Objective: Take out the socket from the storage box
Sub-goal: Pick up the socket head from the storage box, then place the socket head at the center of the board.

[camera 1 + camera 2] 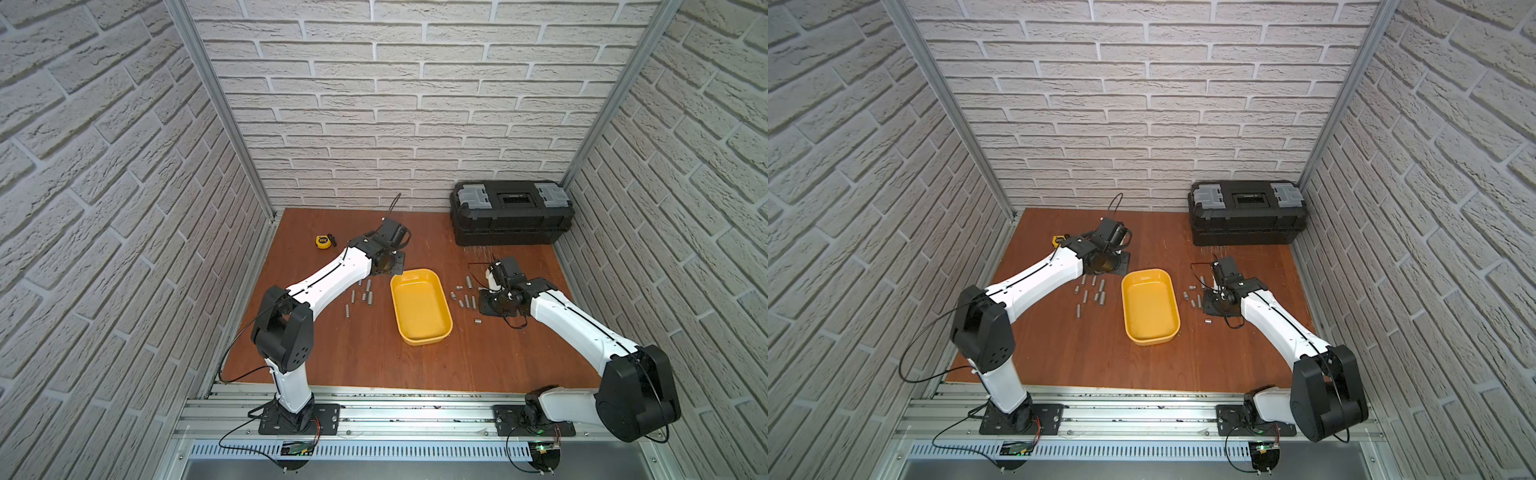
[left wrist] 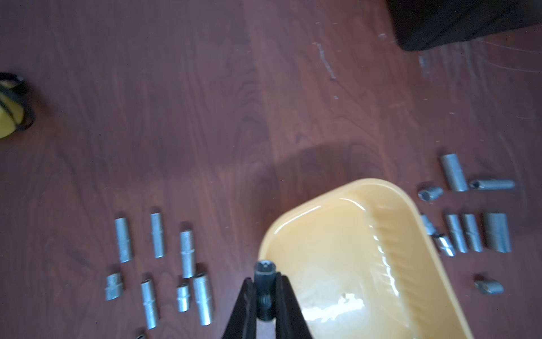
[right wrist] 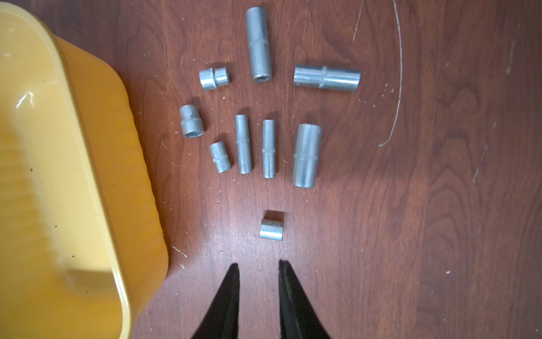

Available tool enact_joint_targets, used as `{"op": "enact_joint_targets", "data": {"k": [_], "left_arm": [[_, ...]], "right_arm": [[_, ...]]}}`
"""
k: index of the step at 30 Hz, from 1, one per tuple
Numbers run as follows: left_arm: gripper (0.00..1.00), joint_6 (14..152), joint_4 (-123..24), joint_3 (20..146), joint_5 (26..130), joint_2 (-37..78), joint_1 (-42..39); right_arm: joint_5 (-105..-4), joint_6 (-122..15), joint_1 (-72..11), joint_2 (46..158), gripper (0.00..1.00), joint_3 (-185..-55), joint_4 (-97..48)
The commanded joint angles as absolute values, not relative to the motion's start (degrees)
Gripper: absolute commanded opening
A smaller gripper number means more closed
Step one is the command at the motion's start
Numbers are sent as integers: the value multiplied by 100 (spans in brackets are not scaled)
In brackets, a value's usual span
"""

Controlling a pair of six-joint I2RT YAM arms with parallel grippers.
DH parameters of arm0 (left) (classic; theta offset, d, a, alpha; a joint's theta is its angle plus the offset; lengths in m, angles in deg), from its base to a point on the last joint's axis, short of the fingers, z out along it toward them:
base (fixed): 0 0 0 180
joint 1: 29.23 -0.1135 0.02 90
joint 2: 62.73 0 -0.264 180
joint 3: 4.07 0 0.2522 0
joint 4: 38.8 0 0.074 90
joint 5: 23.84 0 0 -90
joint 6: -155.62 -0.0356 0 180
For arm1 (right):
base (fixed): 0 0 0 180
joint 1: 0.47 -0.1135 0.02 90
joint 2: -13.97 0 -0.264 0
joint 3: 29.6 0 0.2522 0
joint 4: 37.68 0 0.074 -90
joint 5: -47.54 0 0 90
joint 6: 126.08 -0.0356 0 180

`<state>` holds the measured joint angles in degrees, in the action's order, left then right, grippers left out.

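Note:
The yellow storage box (image 1: 415,272) sits mid-table between my two arms, and in both top views its inside looks bare. In the left wrist view my left gripper (image 2: 265,278) is shut on a small dark socket (image 2: 264,270), held end-on just outside the box's corner rim (image 2: 378,183). My right gripper (image 3: 258,264) hangs open over the wood to the right of the box wall (image 3: 117,146). A short silver socket (image 3: 272,229) lies just ahead of its tips, untouched.
Several silver sockets lie in a group left of the box (image 1: 365,293) and another group right of it (image 1: 465,297). A black toolbox (image 1: 513,218) stands at the back right. A yellow tape measure (image 1: 323,241) lies at the back left.

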<state>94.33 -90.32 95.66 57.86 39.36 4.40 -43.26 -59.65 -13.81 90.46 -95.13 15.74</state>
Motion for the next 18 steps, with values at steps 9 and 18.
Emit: {"op": "enact_joint_targets", "data": {"k": [9, 18], "left_arm": [[4, 9739, -9054, 8286, 5702, 3522, 75], [4, 10141, -8966, 7319, 5666, 3132, 162]], "right_arm": [[-4290, -5954, -1338, 8935, 25, -9496, 1467], [-4382, -5972, -1333, 9086, 25, -9496, 1368]]}}
